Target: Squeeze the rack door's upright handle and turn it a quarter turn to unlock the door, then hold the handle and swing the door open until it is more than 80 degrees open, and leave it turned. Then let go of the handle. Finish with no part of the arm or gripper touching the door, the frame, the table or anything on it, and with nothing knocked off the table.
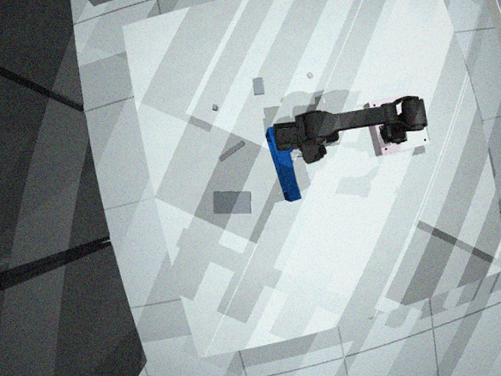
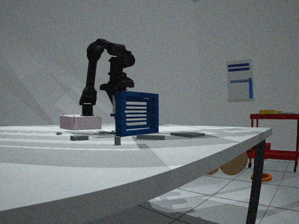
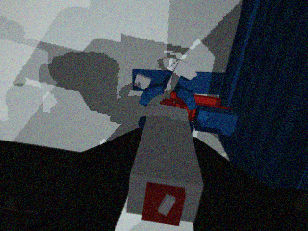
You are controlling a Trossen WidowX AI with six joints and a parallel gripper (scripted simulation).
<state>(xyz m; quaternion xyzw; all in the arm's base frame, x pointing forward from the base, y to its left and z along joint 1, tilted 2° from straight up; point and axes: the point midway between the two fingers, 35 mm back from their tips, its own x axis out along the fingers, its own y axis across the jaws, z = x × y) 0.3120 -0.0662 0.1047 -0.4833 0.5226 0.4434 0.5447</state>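
- Wrist view: the gripper (image 1: 312, 153) (image 2: 111, 96) (image 3: 165, 140) has its fingers partly closed, well short of wide open, on the two sides of the grey upright handle (image 2: 113, 103) (image 3: 165, 149), which they hold between them.
- That handle stands at the side of the blue rack (image 1: 287, 174) (image 2: 120, 113) (image 3: 269, 96) that faces the robot's pink base (image 1: 390, 149) (image 2: 87, 122), left of the rack in the exterior view.
- The rack is upright, and its door looks shut, though the dim exterior view makes that hard to confirm.
- The step in hand seems to be the squeeze, before the quarter turn.
- Next, keep the squeeze firm and rotate the wrist about the handle's upright axis; pull only once it is fully turned.
- Twisting off-axis could make the pads slip or strain the door.
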